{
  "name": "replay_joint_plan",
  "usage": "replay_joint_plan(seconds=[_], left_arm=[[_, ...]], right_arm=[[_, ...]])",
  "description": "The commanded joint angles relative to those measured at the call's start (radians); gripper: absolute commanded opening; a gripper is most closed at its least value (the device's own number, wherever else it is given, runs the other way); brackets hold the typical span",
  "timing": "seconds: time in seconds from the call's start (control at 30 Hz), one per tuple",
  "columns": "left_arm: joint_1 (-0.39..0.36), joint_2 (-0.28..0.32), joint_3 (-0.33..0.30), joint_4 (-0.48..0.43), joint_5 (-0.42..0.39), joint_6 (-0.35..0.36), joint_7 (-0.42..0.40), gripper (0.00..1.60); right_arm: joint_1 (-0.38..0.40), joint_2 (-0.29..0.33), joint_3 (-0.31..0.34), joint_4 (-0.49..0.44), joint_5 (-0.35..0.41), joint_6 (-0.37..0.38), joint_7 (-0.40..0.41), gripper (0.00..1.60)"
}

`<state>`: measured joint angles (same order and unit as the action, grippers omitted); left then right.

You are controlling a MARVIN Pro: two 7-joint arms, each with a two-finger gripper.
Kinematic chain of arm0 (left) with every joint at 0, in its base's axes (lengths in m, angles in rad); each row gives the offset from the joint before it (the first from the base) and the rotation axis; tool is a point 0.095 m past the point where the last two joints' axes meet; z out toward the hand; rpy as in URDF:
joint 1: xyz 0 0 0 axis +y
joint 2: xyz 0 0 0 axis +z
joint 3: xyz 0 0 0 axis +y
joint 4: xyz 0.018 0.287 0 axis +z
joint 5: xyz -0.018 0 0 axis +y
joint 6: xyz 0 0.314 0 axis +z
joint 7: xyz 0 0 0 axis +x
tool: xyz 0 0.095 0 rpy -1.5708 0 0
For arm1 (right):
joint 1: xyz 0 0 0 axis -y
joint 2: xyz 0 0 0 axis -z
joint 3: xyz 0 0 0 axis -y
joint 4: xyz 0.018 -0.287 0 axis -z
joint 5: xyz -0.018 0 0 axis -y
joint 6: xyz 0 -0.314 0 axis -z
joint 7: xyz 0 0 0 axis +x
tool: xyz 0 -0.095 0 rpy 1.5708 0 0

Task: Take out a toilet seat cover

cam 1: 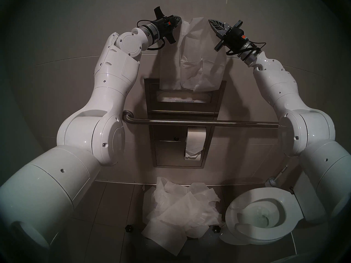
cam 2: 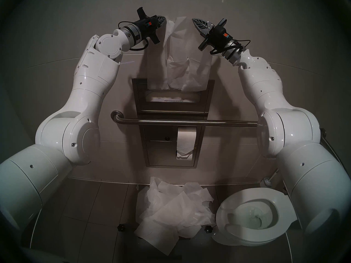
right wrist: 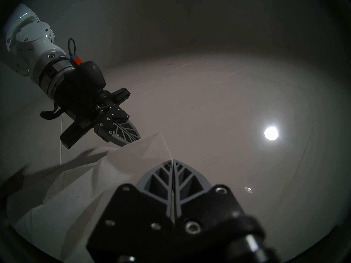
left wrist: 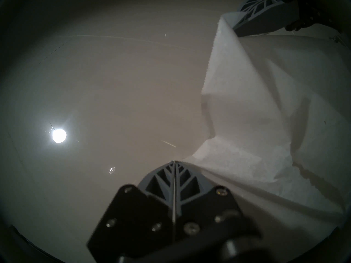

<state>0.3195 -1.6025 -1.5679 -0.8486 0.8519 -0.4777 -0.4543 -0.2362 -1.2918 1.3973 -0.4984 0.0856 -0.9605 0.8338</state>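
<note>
- The floor (cam 1: 106, 205) carries a heap of white paper sheets (cam 1: 182, 211) beside the toilet (cam 1: 266, 217).
- The steel wall dispenser (cam 1: 150, 97) bears a line of small print under its slot, too small to read; a grab bar (cam 1: 199, 121) crosses it, and a toilet paper roll (cam 1: 195, 141) hangs below.
- The toilet seat cover (cam 1: 201, 53) hangs against the wall above the slot, stretched between both arms, lower edge at the slot.
- The left end effector (left wrist: 174, 164) is clamped on the cover's edge, fingers together.
- The right end effector (right wrist: 173, 162) likewise pinches the opposite corner.
</note>
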Motion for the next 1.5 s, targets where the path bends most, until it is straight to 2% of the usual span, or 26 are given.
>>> replay_joint_plan(seconds=[0.0,0.37,0.63,1.13,1.3,1.47], left_arm=[[-0.103,-0.013,-0.007,-0.012,-0.008,-0.011,0.03,0.0],[-0.127,-0.034,-0.012,0.004,-0.024,-0.049,0.042,0.0],[-0.135,-0.052,-0.02,-0.024,-0.052,-0.102,0.04,0.0],[-0.136,-0.047,-0.034,-0.063,-0.072,-0.168,0.04,0.0],[-0.126,-0.046,-0.04,-0.077,-0.079,-0.187,0.037,0.0],[-0.08,-0.053,-0.05,-0.11,-0.103,-0.209,0.022,0.0]], right_arm=[[0.09,-0.005,0.015,-0.042,-0.003,0.001,-0.026,0.0],[0.105,-0.007,0.022,-0.062,-0.032,0.001,-0.039,0.0],[0.114,0.001,0.028,-0.118,-0.051,0.001,-0.04,0.0],[0.086,0.04,0.056,-0.233,-0.076,0.001,-0.048,0.0],[0.055,0.059,0.072,-0.288,-0.082,0.001,-0.053,0.0],[-0.022,0.075,0.089,-0.374,-0.075,0.001,-0.052,0.0]])
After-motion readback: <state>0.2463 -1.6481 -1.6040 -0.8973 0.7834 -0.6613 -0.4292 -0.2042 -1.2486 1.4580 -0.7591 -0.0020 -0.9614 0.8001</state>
